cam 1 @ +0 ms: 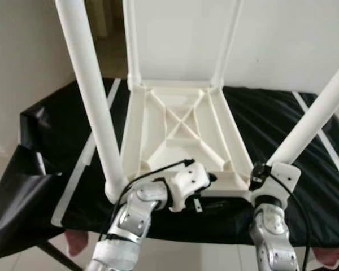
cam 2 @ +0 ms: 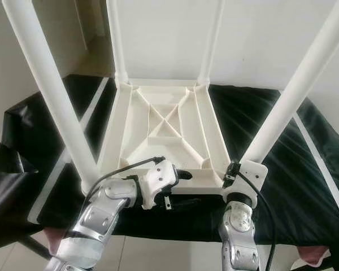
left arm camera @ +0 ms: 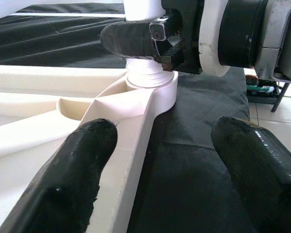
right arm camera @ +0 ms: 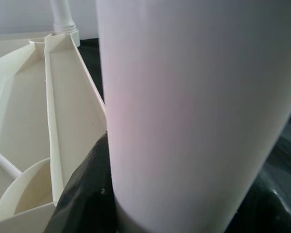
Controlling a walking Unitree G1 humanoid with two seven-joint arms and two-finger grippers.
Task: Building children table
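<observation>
A cream plastic children's table top [cam 1: 181, 132] lies upside down, its ribbed underside up, on a black cloth-covered table [cam 1: 271, 118] with white stripes. Four white round plastic legs stand up from its corners: the near left leg [cam 1: 90, 93], the near right leg [cam 1: 316, 116], and two thin-looking far legs [cam 1: 130, 39] at the back edge. The left claw [left arm camera: 160, 160] sits at the near edge of the upturned top, between the two near legs and pointing across toward the right arm; its two black fingers [left arm camera: 72, 174] are spread apart and released, one resting over the cream rim, the other over the black cloth, with nothing between them. Straight ahead of it, the left wrist view shows the near right corner socket [left arm camera: 150, 85] with the right claw's black finger wrapped around the leg just above it. The right claw [cam 2: 237, 172] is at the base of the near right leg, clenched around that leg where it meets the corner; in the right wrist view the white leg [right arm camera: 199, 111] stands pressed right up against the camera with a black finger [right arm camera: 85, 194] against its lower side. Beyond the right claw the ribbed frame runs away to a far leg [right arm camera: 63, 17]. The loose end of the black cloth hangs off the table's end out to the left of the left claw.
</observation>
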